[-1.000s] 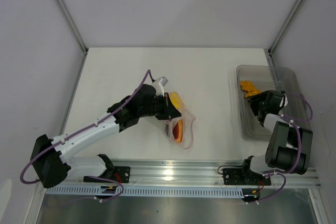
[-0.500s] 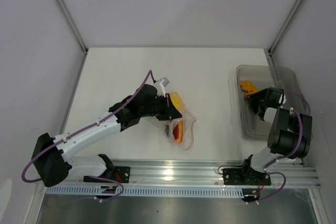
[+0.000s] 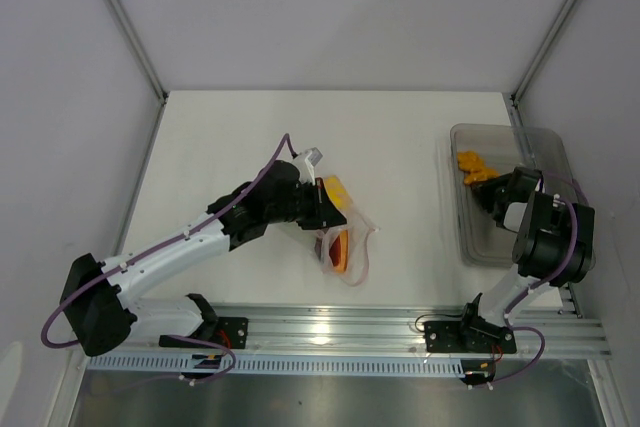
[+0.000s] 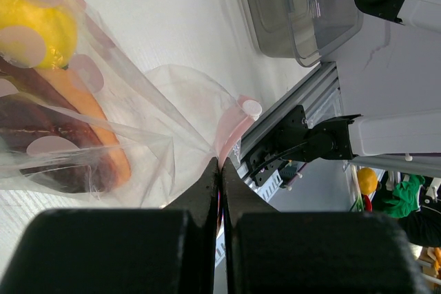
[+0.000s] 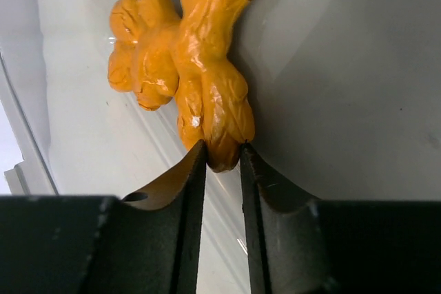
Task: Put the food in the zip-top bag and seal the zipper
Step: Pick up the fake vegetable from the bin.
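White table (image 3: 240,137), pale grey walls, an aluminium rail (image 3: 330,322) along the near edge; seen from the top view.

Item, zip-top bag (image 3: 352,247): held up by its edge just toward 6 o'clock of the table's middle; mouth not yet sealed, its plastic gaping in the left wrist view; zipper (image 4: 233,129) a pink strip, curled and unjoined.

Item, food already in the bag: a yellow piece (image 4: 34,5), an orange piece (image 4: 93,125), a reddish-brown piece (image 4: 41,146), lying side by side.

Item, food outside it: a knobbly orange piece (image 5: 186,80) in the grey-clear tray (image 3: 458,237) at 3 o'clock, toward its 12 o'clock end.

Item, left gripper (image 4: 219,166): fingers pressed together on a fold of the bag's edge beside the zipper, holding it.

Item, right gripper (image 5: 222,151): fingers a narrow gap apart, clamped on the lower lobe of the knobbly orange piece, which touches the tray floor.

Judgement: roughly midway; this piece remains to be carried across and dropped in, then the zipper pressed closed; whether other food lies hidden, I cannot tell.
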`<state>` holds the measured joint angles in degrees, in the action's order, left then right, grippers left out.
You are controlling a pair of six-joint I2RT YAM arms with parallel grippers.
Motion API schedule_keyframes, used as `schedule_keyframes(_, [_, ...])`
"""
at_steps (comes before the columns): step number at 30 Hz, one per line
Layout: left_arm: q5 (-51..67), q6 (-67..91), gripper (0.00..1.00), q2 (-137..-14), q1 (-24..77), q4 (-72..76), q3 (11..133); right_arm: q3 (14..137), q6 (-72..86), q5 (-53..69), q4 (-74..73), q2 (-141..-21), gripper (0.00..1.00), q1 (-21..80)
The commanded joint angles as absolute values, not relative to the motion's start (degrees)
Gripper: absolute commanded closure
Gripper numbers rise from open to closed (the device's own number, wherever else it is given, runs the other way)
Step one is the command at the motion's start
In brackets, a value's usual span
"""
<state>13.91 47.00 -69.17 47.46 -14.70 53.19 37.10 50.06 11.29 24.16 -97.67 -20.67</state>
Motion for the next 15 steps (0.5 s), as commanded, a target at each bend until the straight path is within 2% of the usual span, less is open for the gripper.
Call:
schedule_keyframes(1, [14.2,46.7,0.99,-68.3,47.4,-14.4,55.0,37.5,49.8,11.9,23.9,-99.8,0.73,-20.9])
schedule_keyframes(3, [14.1,46.7,0.99,-68.3,47.4,-14.5,55.2,37.4,49.8,12.0,24.2,-99.8,0.77,-20.9])
schedule_keyframes(10, [14.3,46.7,0.99,-68.6,47.4,-14.5,55.1,37.0,48.6,11.6,23.1,-97.4,1.00,-20.8])
schedule_keyframes(15, [14.3,46.7,0.99,-68.6,47.4,-14.4,55.2,35.8,47.1,9.8,21.1,-90.8,1.00,-20.7])
